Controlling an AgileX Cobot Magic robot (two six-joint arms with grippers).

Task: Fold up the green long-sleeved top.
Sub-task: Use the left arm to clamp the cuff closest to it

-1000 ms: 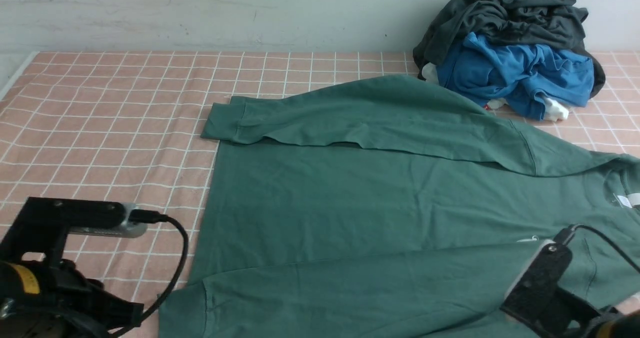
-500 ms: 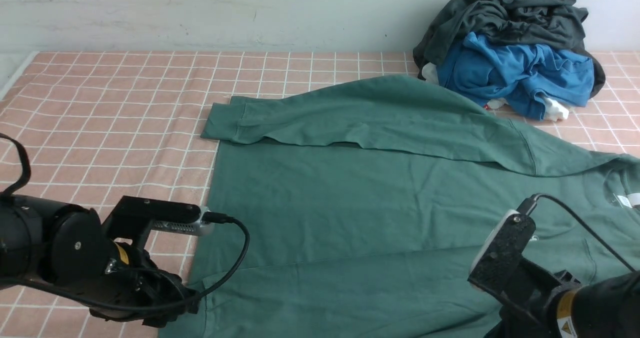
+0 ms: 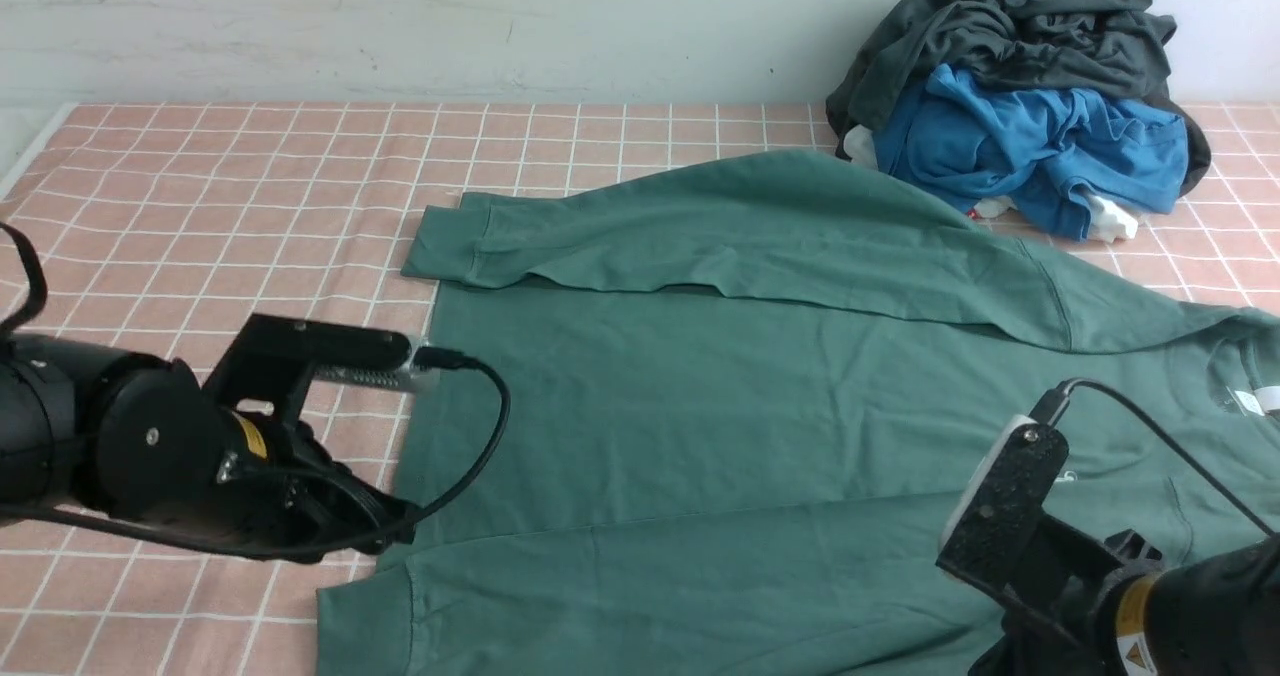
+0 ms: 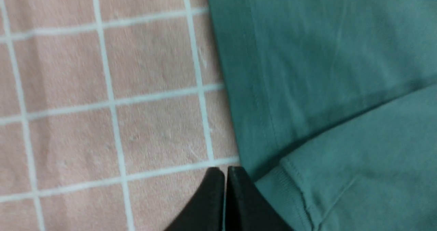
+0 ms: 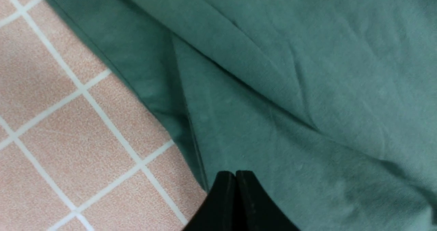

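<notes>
Lying flat on the surface (image 3: pixel 250 206), the green long-sleeved top (image 3: pixel 760 406) covers the centre and right, hem toward the robot's left and neck toward its right. Fabric is plain dark-green jersey, matte, lightly creased. The far sleeve (image 3: pixel 700 236) is folded across the body, its ribbed cuff reaching the hem edge. The near sleeve (image 3: pixel 650 576) lies along the near side. A white label (image 3: pixel 1250 401) shows at the neck.

The left hand (image 4: pixel 225 176) has its jaws pressed together, tips at the hem edge just beside the near cuff; no fabric is visible between them. The right hand (image 5: pixel 235 178) is likewise closed, tips over the garment's edge.

The surface cover is pink cloth with a white grid. A dark grey garment (image 3: pixel 1010 26) and a bright blue garment (image 3: pixel 1030 146) are heaped at the far right.
</notes>
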